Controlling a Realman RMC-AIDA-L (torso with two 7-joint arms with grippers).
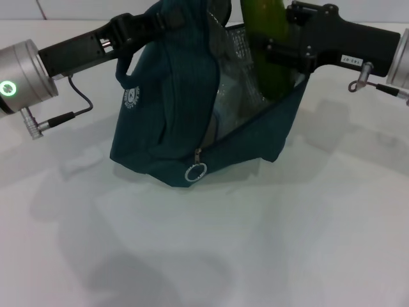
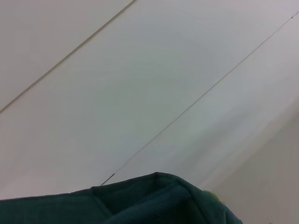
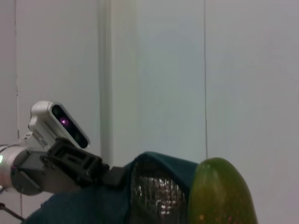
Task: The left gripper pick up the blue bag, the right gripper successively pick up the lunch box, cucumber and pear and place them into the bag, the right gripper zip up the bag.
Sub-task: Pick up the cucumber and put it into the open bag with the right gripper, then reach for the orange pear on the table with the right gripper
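The blue bag (image 1: 166, 109) stands on the white table, its mouth open and its silver lining (image 1: 233, 45) showing. My left gripper (image 1: 137, 31) is shut on the bag's top edge at the left and holds it up. From the right, my right gripper (image 1: 281, 50) is shut on the green cucumber (image 1: 268, 57), which stands upright with its lower end inside the bag's mouth. In the right wrist view the cucumber's tip (image 3: 222, 193) rises beside the lining (image 3: 156, 191). A pale shape (image 1: 230, 102) lies inside the bag; I cannot tell whether it is the lunch box.
The zipper's round pull ring (image 1: 196, 172) hangs at the bag's front corner. The white table (image 1: 255, 243) stretches in front of the bag. The left wrist view shows only the bag's fabric (image 2: 140, 200) and a pale wall.
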